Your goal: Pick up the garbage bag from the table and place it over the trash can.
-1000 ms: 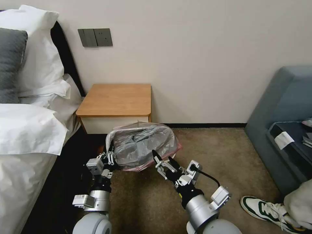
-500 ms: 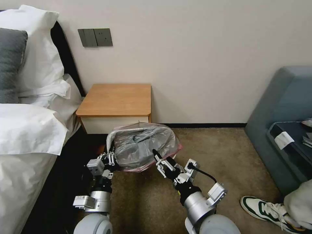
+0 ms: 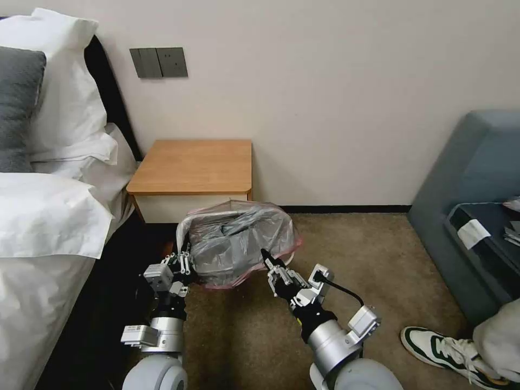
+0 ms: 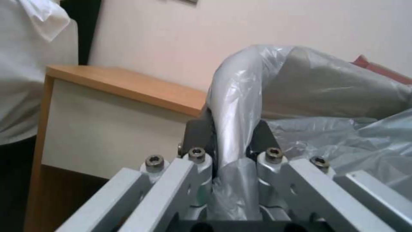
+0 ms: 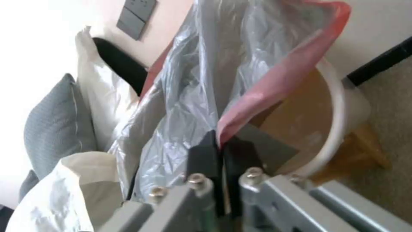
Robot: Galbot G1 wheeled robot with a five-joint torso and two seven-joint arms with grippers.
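The grey garbage bag [image 3: 238, 241] with a pinkish rim lies draped over the trash can held up above the carpet, just in front of the table [image 3: 195, 165]. My left gripper [image 3: 183, 264] is at the bag's left edge, shut on a fold of plastic wrapped over the bin's rim [image 4: 236, 96]. At the bag's near right edge, my right gripper [image 3: 267, 259] is shut on the pink rim [image 5: 275, 83]. Beside it the cream trash can [image 5: 343, 129] shows bare at its right rim. In the head view the bag hides most of the bin.
A bed with white pillows [image 3: 49, 206] fills the left side. A blue-grey sofa [image 3: 476, 184] stands at the right, with a person's shoe [image 3: 444, 346] on the carpet near it. Open carpet [image 3: 352, 254] lies right of the bin.
My right gripper was open a second ago; it has stayed at the bag's near right edge and shut on the pink rim. The left gripper has stayed in place.
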